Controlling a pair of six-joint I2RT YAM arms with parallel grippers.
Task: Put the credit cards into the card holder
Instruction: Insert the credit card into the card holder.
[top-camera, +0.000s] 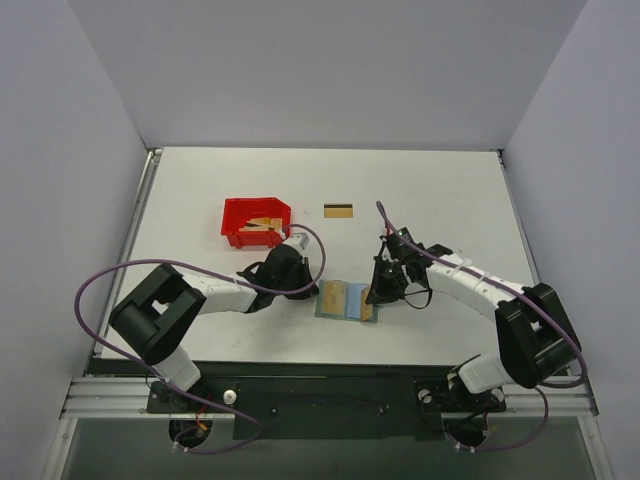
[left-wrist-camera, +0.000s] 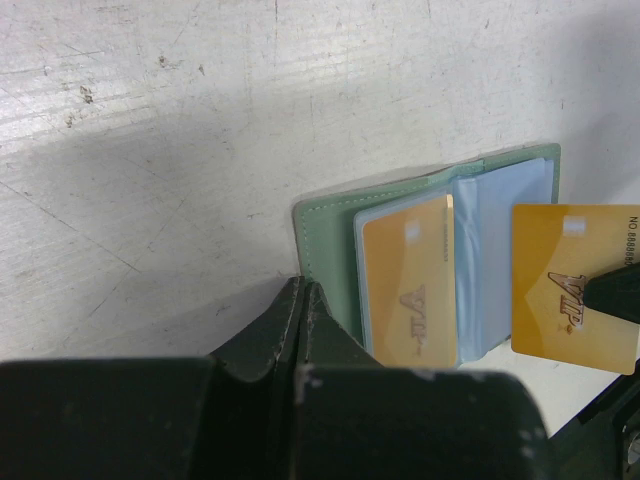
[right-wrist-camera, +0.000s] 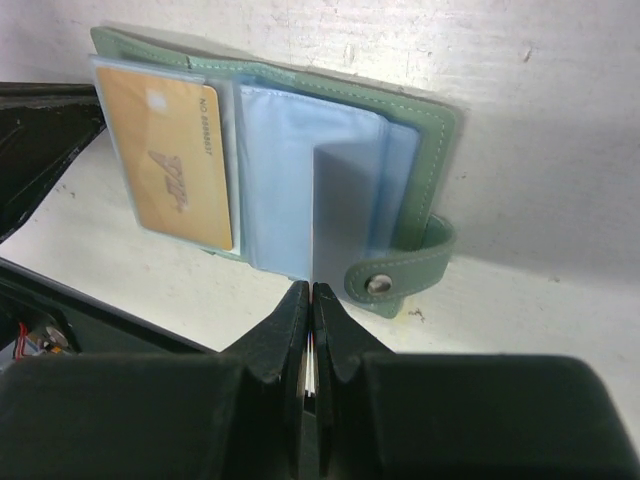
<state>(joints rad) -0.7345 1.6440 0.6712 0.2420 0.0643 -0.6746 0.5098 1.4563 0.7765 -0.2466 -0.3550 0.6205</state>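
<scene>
The card holder (top-camera: 352, 300) lies open near the front middle, grey-green outside and light blue inside. It shows in the left wrist view (left-wrist-camera: 325, 230) and the right wrist view (right-wrist-camera: 420, 170). One gold credit card (left-wrist-camera: 410, 285) sits in its left pocket (right-wrist-camera: 170, 160). My right gripper (top-camera: 378, 292) (right-wrist-camera: 312, 290) is shut on a second gold card (left-wrist-camera: 570, 285), held on edge over the holder's right side. My left gripper (top-camera: 312, 290) (left-wrist-camera: 303, 288) is shut, its tips at the holder's left edge. Another card (top-camera: 338, 210) with a dark stripe lies further back.
A red plastic bin (top-camera: 256, 205) stands at the back left of the holder with tan cards (top-camera: 262, 225) in it. The holder's snap tab (right-wrist-camera: 400, 275) sticks out on its right side. The table's front edge lies just below the holder.
</scene>
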